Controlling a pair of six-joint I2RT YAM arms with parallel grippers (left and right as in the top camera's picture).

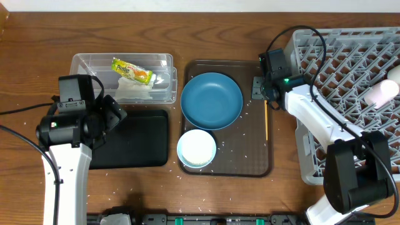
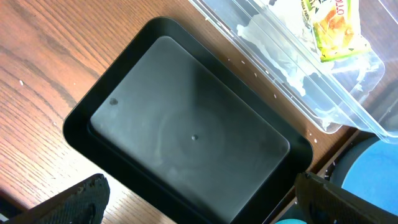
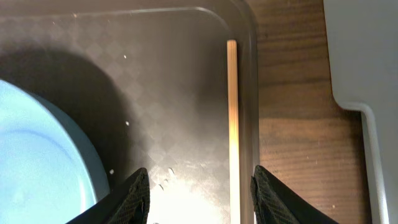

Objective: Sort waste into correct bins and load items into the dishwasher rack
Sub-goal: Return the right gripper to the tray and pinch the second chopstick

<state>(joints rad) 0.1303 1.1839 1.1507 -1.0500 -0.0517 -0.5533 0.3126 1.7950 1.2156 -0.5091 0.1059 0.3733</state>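
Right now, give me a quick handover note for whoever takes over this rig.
Left gripper: open, above the black tub.
Right gripper: open, jaws either side of the chopstick on the brown tray, not gripping.
Done: snack wrapper and tissue in the clear tub; cup in the rack.
Left: chopstick, blue plate, white bowl into the rack; scattered rice grains binned.

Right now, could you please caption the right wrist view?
Open right hand straddles a wooden chopstick at the edge of the brown tray.
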